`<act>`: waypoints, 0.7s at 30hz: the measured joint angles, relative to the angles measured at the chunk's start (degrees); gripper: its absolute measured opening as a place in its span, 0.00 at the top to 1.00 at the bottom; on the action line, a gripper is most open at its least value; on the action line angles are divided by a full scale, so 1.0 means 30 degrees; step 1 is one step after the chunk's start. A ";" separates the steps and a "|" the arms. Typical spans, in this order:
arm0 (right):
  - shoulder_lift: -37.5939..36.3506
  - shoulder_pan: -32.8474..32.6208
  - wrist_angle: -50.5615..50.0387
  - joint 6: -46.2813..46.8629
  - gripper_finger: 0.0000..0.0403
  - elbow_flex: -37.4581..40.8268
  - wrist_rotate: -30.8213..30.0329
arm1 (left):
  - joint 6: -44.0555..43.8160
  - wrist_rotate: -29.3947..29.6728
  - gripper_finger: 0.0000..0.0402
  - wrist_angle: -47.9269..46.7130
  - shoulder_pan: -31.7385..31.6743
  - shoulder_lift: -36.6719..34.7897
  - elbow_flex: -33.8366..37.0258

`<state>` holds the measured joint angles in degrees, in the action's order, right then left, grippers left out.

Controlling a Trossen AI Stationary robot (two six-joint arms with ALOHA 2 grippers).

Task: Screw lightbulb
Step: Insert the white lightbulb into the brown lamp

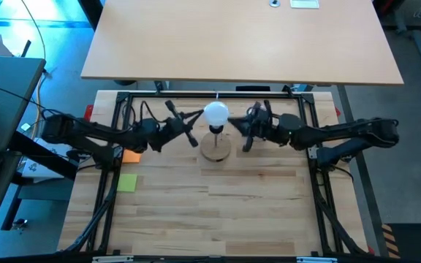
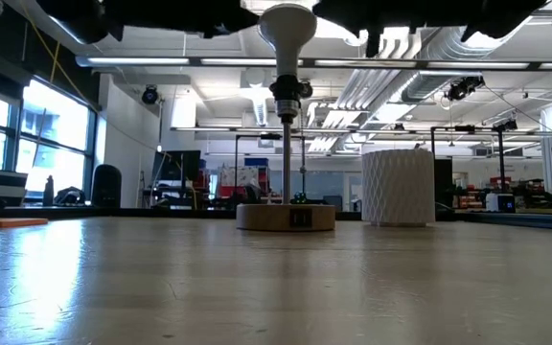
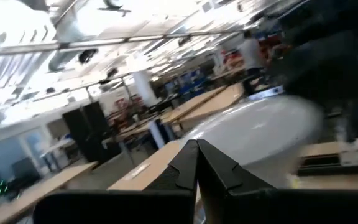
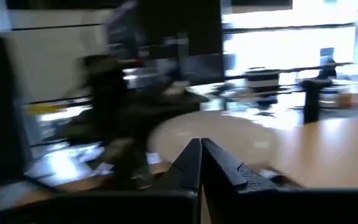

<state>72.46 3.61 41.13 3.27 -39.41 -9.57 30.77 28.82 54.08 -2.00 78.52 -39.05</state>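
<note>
The left pincer [image 1: 185,126] hangs just beside the lightbulb [image 1: 215,113], on its left in the high view, and its own wrist camera shows its two dark fingers pressed tip to tip with nothing between them. The right pincer [image 1: 245,130] hangs just beside the bulb on the other side; its wrist camera also shows the fingers meeting at their tips and holding nothing.

The lightbulb sits on top of the black socket stem [image 2: 287,144], which rises from the round wooden disc [image 1: 215,148] near the back middle of the worktop [image 1: 218,204]. In the low view the bulb [image 2: 287,27] stands upright, round end up and neck down in the socket, so its long axis runs straight up, in line with the stem. Both pincers are up at bulb height, one on each flank and facing inward, and both touch the bulb as far as the high view shows. Whether the bulb is screwed fully home cannot be told.

To turn the bulb, the shut pincers can rub its sides, level across that upright axis.

Farther out, a white ribbed cup [image 2: 398,186] stands behind the disc in the low view, and a green note [image 1: 127,183] and an orange note [image 1: 131,155] lie on the worktop by the left arm
</note>
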 joint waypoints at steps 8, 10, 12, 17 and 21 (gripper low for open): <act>-0.0087 -0.1528 -0.0331 -0.1992 1.00 0.0023 0.0443 | -0.0876 0.1662 1.00 -0.1089 -0.1462 0.0168 0.0037; -0.0293 -0.1781 -0.0295 -0.2740 1.00 0.0026 -0.2342 | -0.0524 0.1900 1.00 -0.1151 -0.0936 -0.0079 0.0031; -0.0474 -0.1669 -0.0159 -0.2902 1.00 0.0019 -0.4682 | -0.0110 0.1820 1.00 -0.1000 -0.0288 -0.0362 0.0035; -0.0237 -0.0310 0.0114 -0.1312 1.00 0.0019 -0.4863 | 0.0769 0.0351 1.00 -0.0108 0.0687 -0.0518 0.0031; 0.0367 0.0501 0.0501 0.0362 1.00 0.0004 -0.1590 | 0.0389 -0.0114 1.00 -0.0354 0.0218 -0.0525 0.0031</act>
<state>73.56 5.12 42.64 4.35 -39.40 -14.34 31.94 28.48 53.02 -1.35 76.95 -38.96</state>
